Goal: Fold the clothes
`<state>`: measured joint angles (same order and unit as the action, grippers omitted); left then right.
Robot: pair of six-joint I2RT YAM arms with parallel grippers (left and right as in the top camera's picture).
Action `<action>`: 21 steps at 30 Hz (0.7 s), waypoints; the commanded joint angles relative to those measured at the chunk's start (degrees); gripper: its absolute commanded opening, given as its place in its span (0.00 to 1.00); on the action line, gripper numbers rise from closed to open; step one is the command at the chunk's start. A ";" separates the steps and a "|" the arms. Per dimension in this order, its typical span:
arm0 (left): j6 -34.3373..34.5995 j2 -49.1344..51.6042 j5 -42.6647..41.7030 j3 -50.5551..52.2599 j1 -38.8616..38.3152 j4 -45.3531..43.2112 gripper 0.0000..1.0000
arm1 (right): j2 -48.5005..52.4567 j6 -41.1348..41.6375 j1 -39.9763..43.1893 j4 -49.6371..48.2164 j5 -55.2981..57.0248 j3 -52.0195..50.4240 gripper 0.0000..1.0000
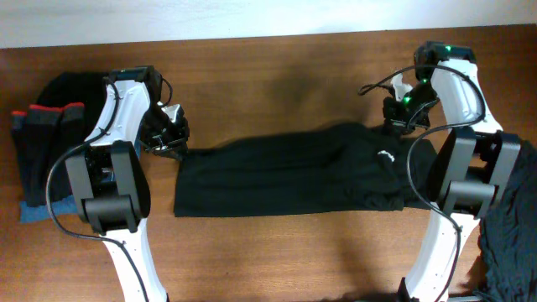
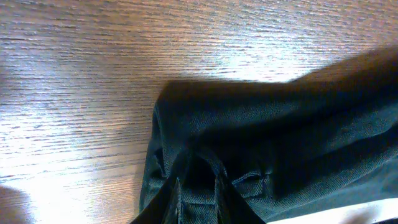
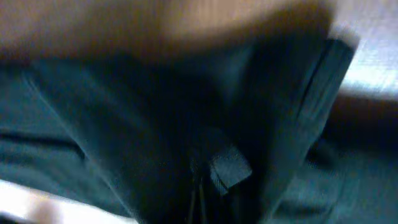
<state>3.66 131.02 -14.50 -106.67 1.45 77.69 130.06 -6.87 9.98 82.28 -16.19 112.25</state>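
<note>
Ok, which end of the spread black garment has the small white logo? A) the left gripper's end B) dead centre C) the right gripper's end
C: overhead, the white logo sits on the black garment just below the right gripper, far from the left gripper.

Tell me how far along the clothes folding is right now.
Done: a pile of dark clothes sits at the left edge of the table, looking folded. In hand: the long black garment lies stretched flat, with the left gripper and right gripper each pinching a far corner. Left: it shows no crosswise fold yet, and a dark heap waits at the right edge.
</note>
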 commanded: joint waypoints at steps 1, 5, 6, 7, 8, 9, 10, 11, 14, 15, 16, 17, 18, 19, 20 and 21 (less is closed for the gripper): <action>-0.55 -2.27 0.39 -0.31 0.07 -0.31 0.19 | -2.71 -1.95 0.15 2.14 0.17 1.03 0.04; -0.55 -2.27 0.39 -0.31 0.07 -0.26 0.19 | -2.69 -1.92 0.15 4.63 7.17 1.03 0.05; -0.55 -2.27 0.39 -0.31 0.07 -0.28 0.19 | -2.69 -1.92 0.17 5.07 9.25 1.03 0.05; -0.55 -2.27 0.39 -0.31 0.09 -0.28 0.19 | -2.69 -1.92 0.17 5.42 11.28 1.03 0.05; -0.55 -2.27 0.42 -0.31 0.09 -0.28 0.19 | -2.69 -1.90 0.15 5.68 12.96 1.03 0.06; -0.55 -2.27 0.42 -0.31 0.09 -0.28 0.19 | -2.69 -1.90 0.15 5.95 14.23 1.03 0.06; -0.55 -2.27 0.39 -0.31 0.07 -0.31 0.19 | -2.69 -1.90 0.15 6.12 15.28 1.01 0.07; -0.55 -2.27 0.39 -0.31 0.07 -0.31 0.20 | -2.69 -1.90 0.15 6.23 15.91 1.01 0.09; -0.55 -2.27 0.39 -0.31 0.07 -0.31 0.19 | -2.69 -1.92 0.15 6.32 16.31 1.01 0.14; -0.55 -2.27 0.39 -0.31 0.07 -0.31 0.19 | -2.69 -1.95 0.15 6.36 16.31 1.01 0.15; -0.55 -2.27 0.39 -0.31 0.07 -0.31 0.19 | -2.67 -1.97 0.15 6.51 16.41 1.01 0.15; -0.55 -2.27 0.39 -0.31 0.07 -0.31 0.19 | -2.64 -1.95 0.15 6.67 16.76 0.96 0.15; -0.55 -2.27 0.39 -0.31 0.07 -0.31 0.19 | -2.64 -2.25 0.15 6.91 16.94 0.90 0.15; -0.55 -2.27 0.39 -0.31 0.09 -0.31 0.19 | -2.60 -3.04 0.15 7.37 16.92 0.85 0.15; -0.55 -2.27 0.39 -0.31 0.09 -0.31 0.19 | -2.54 -3.48 0.15 7.63 16.90 0.79 0.15; -0.55 -2.27 0.39 -0.31 0.07 -0.33 0.19 | -2.43 -3.67 0.15 8.07 16.92 0.79 0.15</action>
<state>3.66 131.02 -14.50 -106.67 1.45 77.36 130.02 -9.02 9.98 89.62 -1.06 112.25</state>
